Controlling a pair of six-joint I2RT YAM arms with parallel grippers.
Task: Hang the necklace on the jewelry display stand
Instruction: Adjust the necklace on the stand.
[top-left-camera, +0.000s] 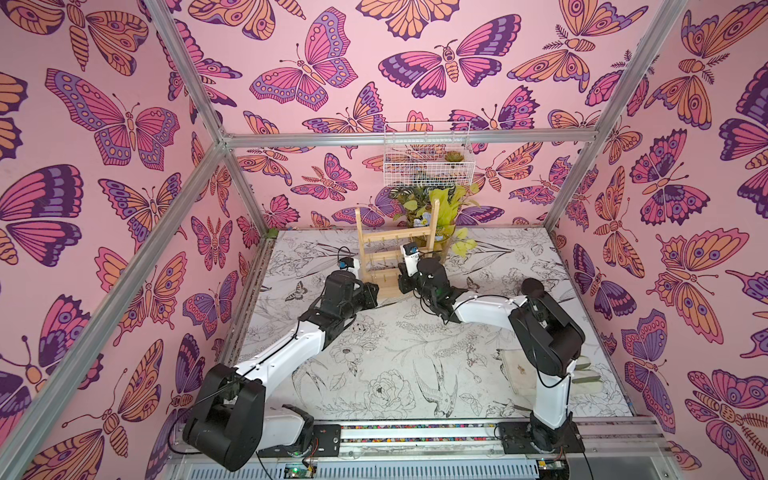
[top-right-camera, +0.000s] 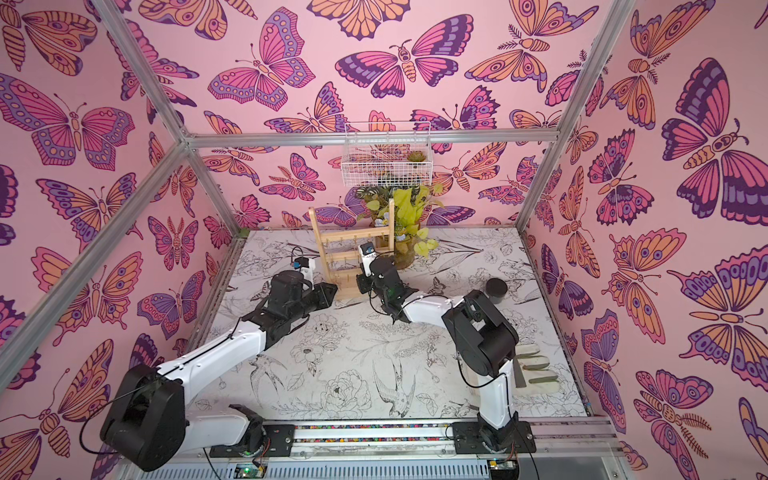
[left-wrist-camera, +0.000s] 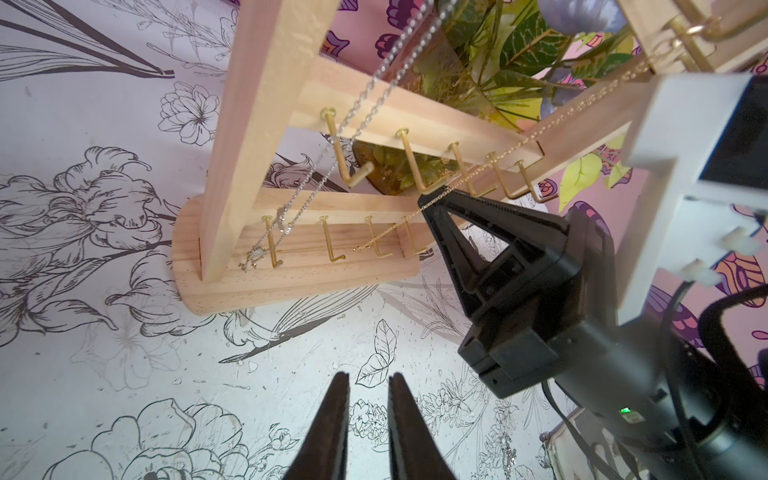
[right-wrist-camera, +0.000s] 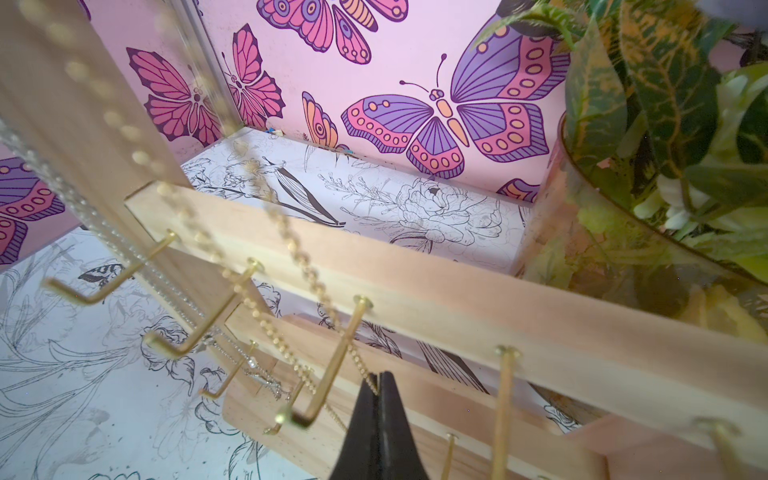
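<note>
The jewelry display stand (top-left-camera: 376, 249) (top-right-camera: 332, 245) is a light wooden rack with gold hooks, standing at the back of the table. The necklace (left-wrist-camera: 490, 164) (right-wrist-camera: 291, 245), a fine gold chain, slants down from the stand's upper part past the middle crossbar (right-wrist-camera: 457, 307). My right gripper (right-wrist-camera: 379, 376) (left-wrist-camera: 428, 199) (top-left-camera: 403, 282) is shut on the chain just below that crossbar's hooks; a short tail hangs below the tips. My left gripper (left-wrist-camera: 368, 376) (top-left-camera: 374, 291) hovers over the table in front of the stand's base, its jaws slightly apart with nothing between them.
A silver chain (left-wrist-camera: 357, 116) with a pendant hangs beside the stand's left post. Right behind the stand is a glass vase of leaves (top-left-camera: 446, 245). A white wire basket (top-left-camera: 428, 170) hangs on the back wall. A black cup (top-left-camera: 534, 286) and a pale glove (top-right-camera: 536, 370) lie to the right.
</note>
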